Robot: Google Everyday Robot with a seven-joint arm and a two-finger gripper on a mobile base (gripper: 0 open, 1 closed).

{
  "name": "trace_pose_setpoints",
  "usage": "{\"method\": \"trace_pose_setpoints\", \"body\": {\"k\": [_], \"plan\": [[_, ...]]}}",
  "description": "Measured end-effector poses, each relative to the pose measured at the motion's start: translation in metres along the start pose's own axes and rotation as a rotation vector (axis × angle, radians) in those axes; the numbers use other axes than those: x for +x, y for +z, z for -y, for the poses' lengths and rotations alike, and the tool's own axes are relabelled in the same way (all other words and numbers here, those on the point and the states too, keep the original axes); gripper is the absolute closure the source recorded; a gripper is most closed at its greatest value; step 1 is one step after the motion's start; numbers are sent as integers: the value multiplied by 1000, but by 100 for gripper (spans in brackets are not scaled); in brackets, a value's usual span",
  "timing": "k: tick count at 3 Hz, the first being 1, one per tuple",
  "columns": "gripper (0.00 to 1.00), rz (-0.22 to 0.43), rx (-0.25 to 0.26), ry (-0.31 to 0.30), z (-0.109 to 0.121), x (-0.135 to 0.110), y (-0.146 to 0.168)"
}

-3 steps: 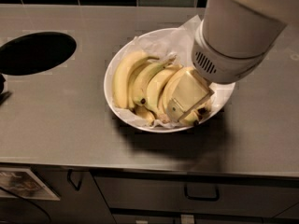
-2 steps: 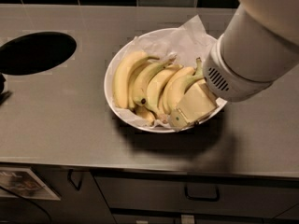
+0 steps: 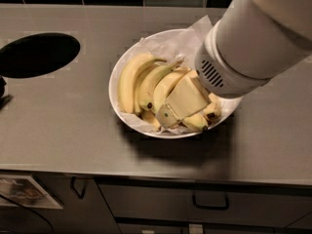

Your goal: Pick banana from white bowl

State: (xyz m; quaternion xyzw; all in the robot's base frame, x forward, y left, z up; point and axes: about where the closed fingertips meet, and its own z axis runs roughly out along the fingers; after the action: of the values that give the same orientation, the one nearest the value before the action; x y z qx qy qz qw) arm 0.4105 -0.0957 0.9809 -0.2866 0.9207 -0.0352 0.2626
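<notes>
End effector above white bowl, over the bananas; can't tell if grasping. Bananas look unlifted, so the pick remains.

One white bowl sits on the one steel counter, lined with a single sheet of crumpled white paper. In it I count five bananas for sure and possibly a sixth. The one gripper is over the bowl's right half above the fruit and covers part of the pile. One white arm. One round black hole in the counter. Two dark handles on the cabinet fronts below.
</notes>
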Motion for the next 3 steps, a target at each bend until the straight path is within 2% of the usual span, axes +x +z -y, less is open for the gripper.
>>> {"method": "trace_pose_setpoints", "body": {"k": [3], "plan": [[0,0,0,0,0,0,0]]}}
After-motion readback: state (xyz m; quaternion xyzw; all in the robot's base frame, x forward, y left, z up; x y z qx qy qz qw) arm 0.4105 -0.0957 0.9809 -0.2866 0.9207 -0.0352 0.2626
